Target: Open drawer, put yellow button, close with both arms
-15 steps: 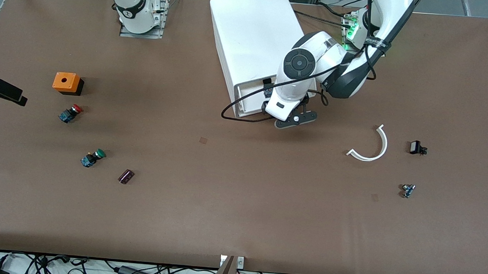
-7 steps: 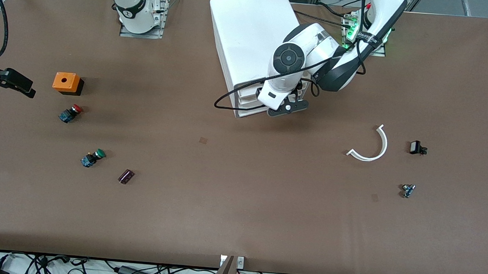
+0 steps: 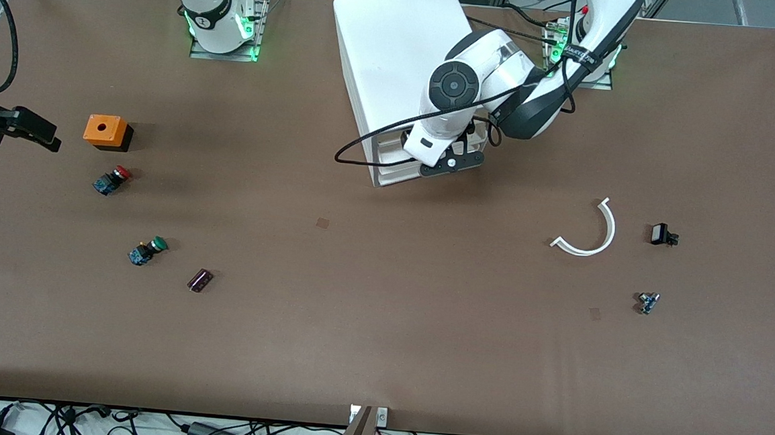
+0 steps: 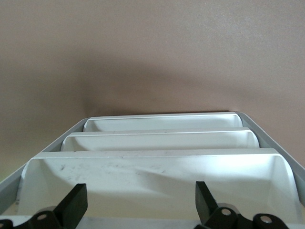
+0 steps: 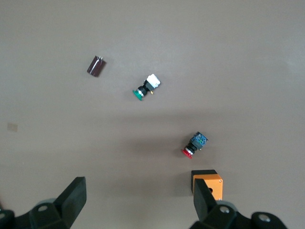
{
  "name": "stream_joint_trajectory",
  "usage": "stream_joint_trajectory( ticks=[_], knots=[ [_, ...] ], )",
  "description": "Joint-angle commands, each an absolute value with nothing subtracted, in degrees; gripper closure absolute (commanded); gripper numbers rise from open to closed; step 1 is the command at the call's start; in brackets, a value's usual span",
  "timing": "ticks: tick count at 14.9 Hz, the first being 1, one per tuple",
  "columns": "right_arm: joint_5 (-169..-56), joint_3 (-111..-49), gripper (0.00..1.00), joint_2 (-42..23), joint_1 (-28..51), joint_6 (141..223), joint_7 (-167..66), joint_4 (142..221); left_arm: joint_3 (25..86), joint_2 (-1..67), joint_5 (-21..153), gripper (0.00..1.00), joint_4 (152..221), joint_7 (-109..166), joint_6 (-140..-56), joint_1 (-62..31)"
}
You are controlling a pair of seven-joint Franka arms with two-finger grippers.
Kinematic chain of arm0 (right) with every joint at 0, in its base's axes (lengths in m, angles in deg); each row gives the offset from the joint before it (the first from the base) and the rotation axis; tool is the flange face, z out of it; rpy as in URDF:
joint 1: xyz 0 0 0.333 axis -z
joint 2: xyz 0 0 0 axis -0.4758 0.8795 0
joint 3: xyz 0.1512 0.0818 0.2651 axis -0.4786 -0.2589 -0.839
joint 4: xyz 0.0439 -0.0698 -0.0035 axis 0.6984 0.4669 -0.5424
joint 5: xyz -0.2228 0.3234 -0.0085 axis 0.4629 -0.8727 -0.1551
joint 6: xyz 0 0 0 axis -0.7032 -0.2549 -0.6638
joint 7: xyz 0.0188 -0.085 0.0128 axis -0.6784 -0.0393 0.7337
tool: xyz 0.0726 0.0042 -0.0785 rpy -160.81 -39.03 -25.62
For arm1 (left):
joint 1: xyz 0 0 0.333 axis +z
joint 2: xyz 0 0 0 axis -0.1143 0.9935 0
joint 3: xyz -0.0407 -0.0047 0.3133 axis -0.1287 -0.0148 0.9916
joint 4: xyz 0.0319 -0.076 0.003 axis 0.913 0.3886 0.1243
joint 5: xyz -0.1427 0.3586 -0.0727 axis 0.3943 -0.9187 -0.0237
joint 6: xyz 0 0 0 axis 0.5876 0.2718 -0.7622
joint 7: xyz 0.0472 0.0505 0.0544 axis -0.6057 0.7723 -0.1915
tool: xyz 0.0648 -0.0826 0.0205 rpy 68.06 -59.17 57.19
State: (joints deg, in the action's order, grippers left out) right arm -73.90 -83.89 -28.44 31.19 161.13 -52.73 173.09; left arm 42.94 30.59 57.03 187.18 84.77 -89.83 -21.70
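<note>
Left gripper (image 3: 451,162): at the front of the white cabinet (image 3: 397,57), fingers (image 4: 74,207) spread, grasping nothing, directly above the top drawer (image 4: 152,176), which sat nearly closed. Yellow button: not visible. Right gripper (image 5: 138,210): released, empty, held high over the red-capped button (image 3: 111,179) and orange box (image 3: 105,131).

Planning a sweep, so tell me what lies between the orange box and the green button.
Only the red button, apart from both the orange box and the green button, as the front view shows.
</note>
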Motion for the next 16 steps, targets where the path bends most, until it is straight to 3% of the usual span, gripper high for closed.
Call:
stream_joint_trajectory(
  ticks=[1,6,16],
  knots=[
    [-73.6,-84.1,0.0,-30.0,31.2,160.2,-51.3,173.9,42.0,28.7,58.2,0.0,188.6,84.9,-89.2,-21.0],
    [-73.3,-84.2,0.0,-30.0,31.3,160.0,-50.8,174.1,42.3,28.5,57.1,0.0,183.9,82.5,-84.5,-18.5],
    [-73.8,-84.0,0.0,-30.2,31.3,159.7,-51.0,173.9,42.8,27.3,55.7,0.0,171.6,51.7,-71.9,2.9]
  ],
)
